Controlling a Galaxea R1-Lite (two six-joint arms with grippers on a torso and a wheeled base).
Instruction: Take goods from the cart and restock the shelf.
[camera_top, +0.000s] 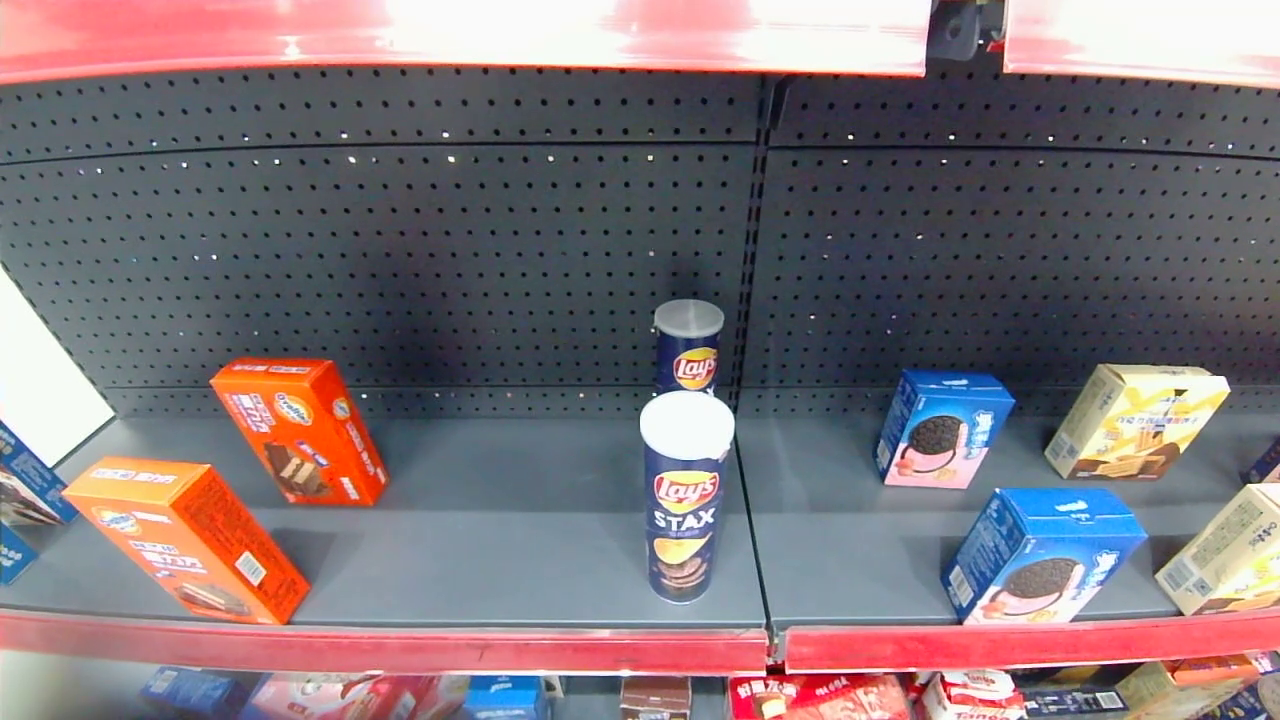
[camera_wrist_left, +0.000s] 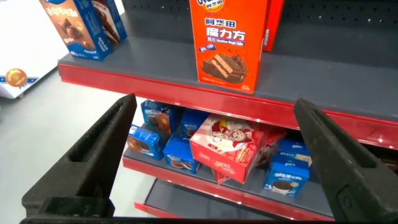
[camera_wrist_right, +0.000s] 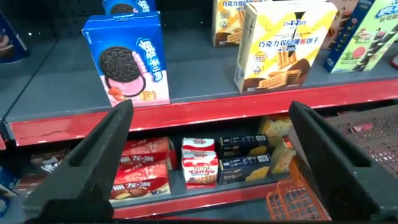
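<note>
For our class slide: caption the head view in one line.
Two chip cans stand centred on the shelf, orange boxes left, blue cookie boxes right.

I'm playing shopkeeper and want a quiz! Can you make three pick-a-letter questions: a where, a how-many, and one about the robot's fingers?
1. Where is the second chip can?
A. right behind the front chip can
B. on the floor
C. on its side

2. How many orange boxes stand on the shelf?
A. one
B. two
C. five

3. The fingers of the left gripper are:
A. shut on a can
B. shut on a box
C. open and empty

Answers: 1 A, the cans stand in line, both upright. 2 B, both are at the shelf's left. 3 C, a wide gap shows between them.
</note>
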